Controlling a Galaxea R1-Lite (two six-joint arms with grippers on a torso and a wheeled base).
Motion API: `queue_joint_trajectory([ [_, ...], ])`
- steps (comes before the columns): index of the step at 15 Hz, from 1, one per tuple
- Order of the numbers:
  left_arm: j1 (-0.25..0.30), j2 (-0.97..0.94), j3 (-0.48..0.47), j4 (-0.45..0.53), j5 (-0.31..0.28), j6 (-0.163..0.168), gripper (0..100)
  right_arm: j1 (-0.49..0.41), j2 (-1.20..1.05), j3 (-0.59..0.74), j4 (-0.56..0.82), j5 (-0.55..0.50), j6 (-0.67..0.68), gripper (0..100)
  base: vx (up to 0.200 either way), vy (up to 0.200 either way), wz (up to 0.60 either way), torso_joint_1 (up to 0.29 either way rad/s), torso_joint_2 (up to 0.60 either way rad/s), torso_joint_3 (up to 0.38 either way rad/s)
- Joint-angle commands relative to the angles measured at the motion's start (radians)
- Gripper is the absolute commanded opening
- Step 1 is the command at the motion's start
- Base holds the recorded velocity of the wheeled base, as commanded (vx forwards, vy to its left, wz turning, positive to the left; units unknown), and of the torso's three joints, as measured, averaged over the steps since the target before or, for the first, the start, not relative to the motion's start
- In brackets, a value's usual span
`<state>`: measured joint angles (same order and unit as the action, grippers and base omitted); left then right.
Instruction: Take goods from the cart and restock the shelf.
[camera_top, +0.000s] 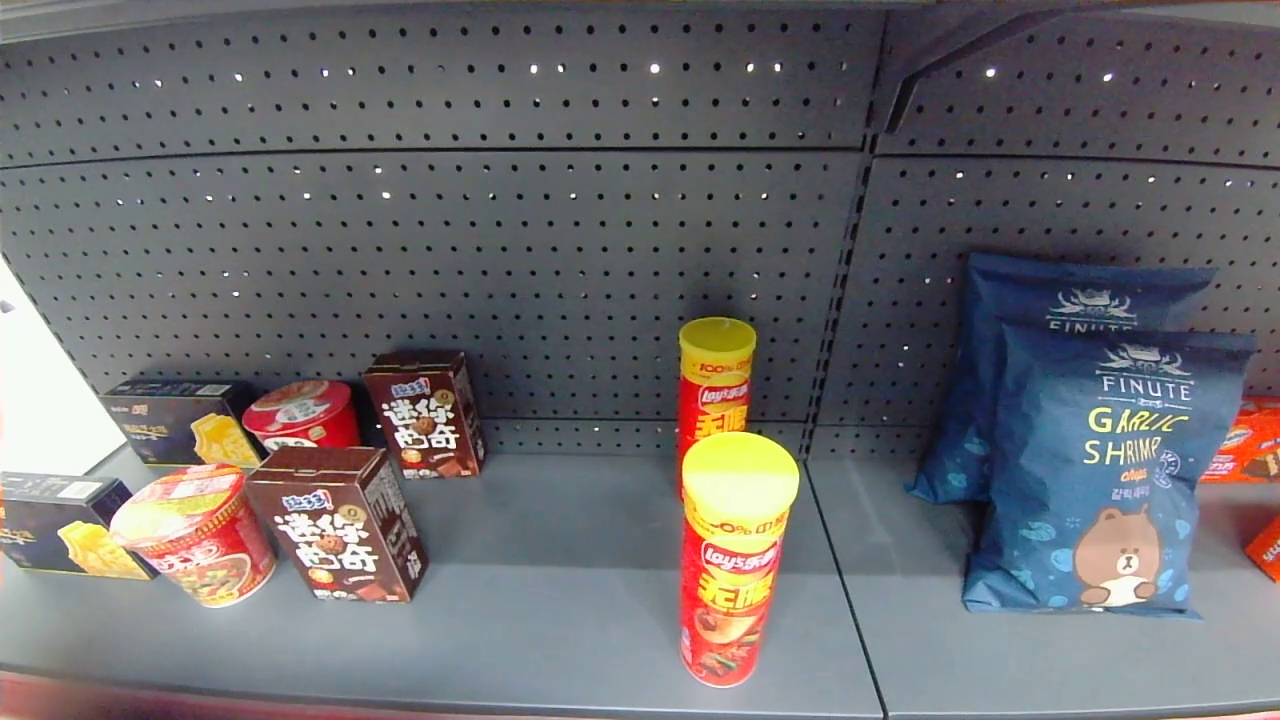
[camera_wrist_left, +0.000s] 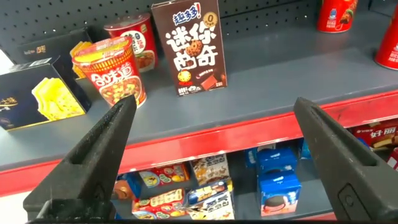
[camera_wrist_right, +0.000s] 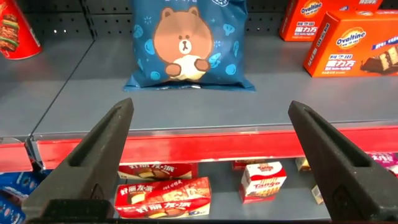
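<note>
Plainly, this is the stage between items: both claws hang in front of the shelf (camera_top: 560, 590) with nothing in them. The left claw (camera_wrist_left: 214, 106) is spread wide, its two dark fingers well apart. It sits before the shelf's red front edge, opposite a noodle cup (camera_wrist_left: 112, 71) and a brown cookie box (camera_wrist_left: 189, 46). The right claw (camera_wrist_right: 209, 106) is spread just as wide and carries nothing. It faces the blue snack bag (camera_wrist_right: 186, 43) with the bear on it, and orange boxes (camera_wrist_right: 354, 40) stand further along.

From the head view, the shelf already carries stock. At the robot's left are dark boxes (camera_top: 60, 520), noodle cups and cookie boxes, each kind two deep. Near the middle two chip tubes (camera_top: 738, 560) stand upright, one behind the other, and at the right two blue bags lean one before the other. A lower shelf (camera_wrist_left: 205, 186) beneath holds more packets.

With neither claw loaded, I judge the step in hand to be the fetch. The next move calls for going to the cart and closing one claw on a single item, with a grip to suit it: a tube can roll or tip, and a bag is soft. After that the item should go in line with its own kind, set upright and eased in without knocking the front row
</note>
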<state>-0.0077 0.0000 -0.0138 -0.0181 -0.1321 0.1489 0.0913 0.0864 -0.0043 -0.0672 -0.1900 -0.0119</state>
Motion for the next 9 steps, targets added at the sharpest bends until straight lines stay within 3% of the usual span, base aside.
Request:
queue_joint_trajectory([
  [1, 0.000, 0.000, 0.000, 0.000, 0.000, 0.000, 100, 0.001, 0.004, 0.000, 0.000, -0.002, -0.002, 100, 0.000, 0.000, 0.00, 0.000, 0.00, 0.000],
  [9, 0.000, 0.000, 0.000, 0.000, -0.001, -0.006, 100, 0.001, 0.004, 0.000, 0.000, -0.005, -0.006, 100, 0.000, 0.000, 0.00, 0.000, 0.00, 0.000],
])
